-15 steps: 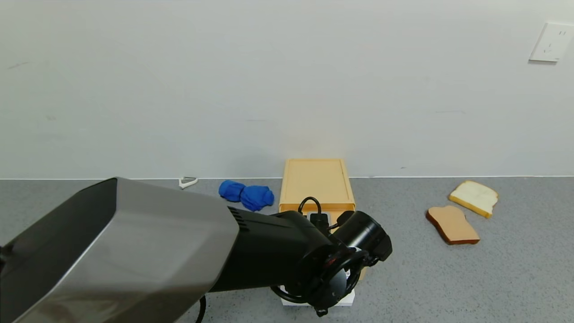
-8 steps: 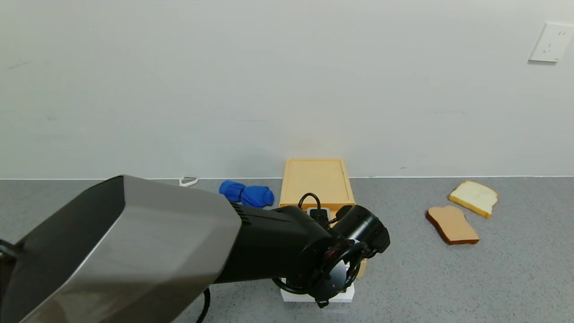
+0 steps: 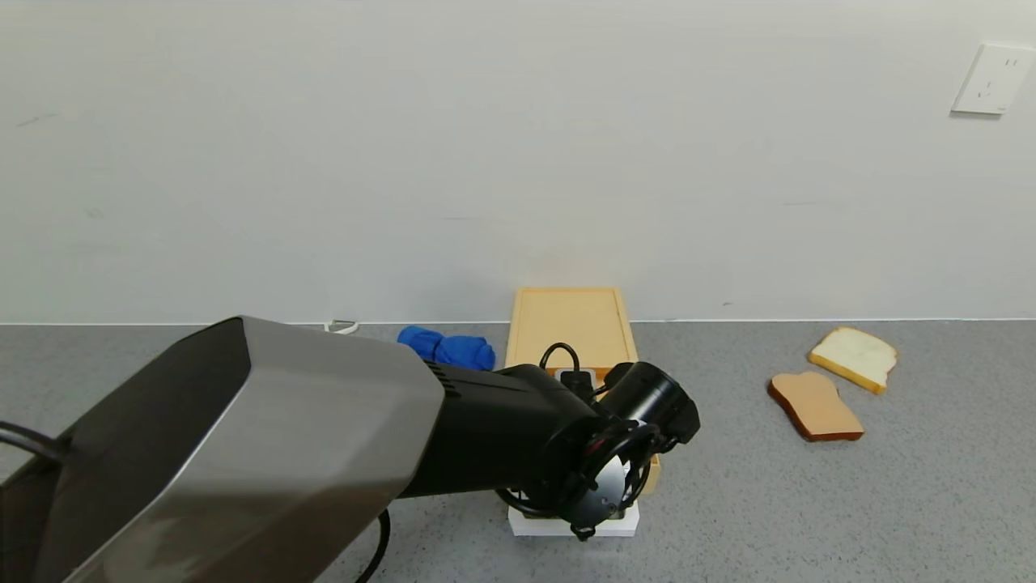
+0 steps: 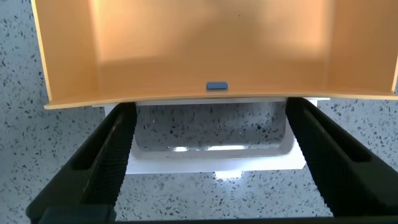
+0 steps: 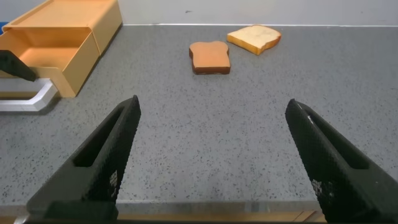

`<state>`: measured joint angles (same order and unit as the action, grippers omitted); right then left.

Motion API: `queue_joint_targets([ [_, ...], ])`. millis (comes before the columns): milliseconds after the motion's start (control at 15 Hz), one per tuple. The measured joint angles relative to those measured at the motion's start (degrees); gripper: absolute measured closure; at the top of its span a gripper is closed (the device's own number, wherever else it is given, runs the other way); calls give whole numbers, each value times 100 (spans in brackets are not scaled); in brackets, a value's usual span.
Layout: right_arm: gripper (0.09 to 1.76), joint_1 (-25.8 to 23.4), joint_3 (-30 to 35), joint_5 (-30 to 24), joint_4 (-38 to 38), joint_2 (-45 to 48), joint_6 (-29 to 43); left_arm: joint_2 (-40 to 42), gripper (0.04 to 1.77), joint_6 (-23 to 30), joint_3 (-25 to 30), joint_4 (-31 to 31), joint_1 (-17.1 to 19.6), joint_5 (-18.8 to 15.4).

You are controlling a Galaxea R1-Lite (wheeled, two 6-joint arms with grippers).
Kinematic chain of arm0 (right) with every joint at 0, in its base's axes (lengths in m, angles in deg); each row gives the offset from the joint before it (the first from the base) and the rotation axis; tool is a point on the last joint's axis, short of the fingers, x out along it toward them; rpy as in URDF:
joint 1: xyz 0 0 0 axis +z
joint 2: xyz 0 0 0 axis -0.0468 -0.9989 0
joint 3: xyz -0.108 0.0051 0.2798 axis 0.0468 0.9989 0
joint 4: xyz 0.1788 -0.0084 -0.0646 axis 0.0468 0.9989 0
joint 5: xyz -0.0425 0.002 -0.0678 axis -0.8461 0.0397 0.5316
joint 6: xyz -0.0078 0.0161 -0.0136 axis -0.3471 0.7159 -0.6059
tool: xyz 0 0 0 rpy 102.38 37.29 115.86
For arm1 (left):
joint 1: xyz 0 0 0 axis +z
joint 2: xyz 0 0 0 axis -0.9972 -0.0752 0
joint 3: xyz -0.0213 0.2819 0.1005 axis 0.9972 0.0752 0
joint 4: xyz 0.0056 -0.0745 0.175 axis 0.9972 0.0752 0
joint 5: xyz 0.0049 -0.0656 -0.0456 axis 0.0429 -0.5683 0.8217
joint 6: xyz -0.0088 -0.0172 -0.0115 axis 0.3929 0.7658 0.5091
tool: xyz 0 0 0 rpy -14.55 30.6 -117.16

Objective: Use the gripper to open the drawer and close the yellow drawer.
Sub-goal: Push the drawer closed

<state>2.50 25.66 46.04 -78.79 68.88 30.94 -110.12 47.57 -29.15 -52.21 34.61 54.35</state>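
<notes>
The pale-yellow drawer stands pulled partly out of its yellow case. Its white loop handle points toward me and shows under the left wrist in the head view. My left gripper is open, with its black fingers on either side of the handle and their tips near the drawer's front edge. I cannot tell if they touch it. My right gripper is open and empty above bare counter, right of the drawer.
Two bread slices lie on the right of the grey counter, a brown one and a pale one. A blue cloth and a small white peeler lie left of the case, by the wall.
My left arm has moved forward toward the wall, and the drawer's white handle has slid with it toward the case. The bread has not moved.
</notes>
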Motion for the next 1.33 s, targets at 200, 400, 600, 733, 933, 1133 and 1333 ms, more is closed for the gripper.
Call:
queue_joint_targets([
  [200,14,0,0,0,-2,0,0,-77,9,-13,-100,-7,80,-6],
  [400,14,0,0,2,-2,0,0,-152,9,-66,-243,13,166,-12],
  [600,14,0,0,2,0,0,0,-204,9,-118,-343,13,232,-17],
  [733,14,0,0,2,0,0,0,-238,9,-166,-402,11,255,-12],
  [933,14,0,0,2,0,0,2,-301,9,-239,-551,20,310,-1],
  [1133,14,9,0,9,4,0,0,-336,9,-229,-697,-157,360,57],
  [1333,14,-2,0,2,1,0,-2,-361,9,-269,-791,-94,367,33],
])
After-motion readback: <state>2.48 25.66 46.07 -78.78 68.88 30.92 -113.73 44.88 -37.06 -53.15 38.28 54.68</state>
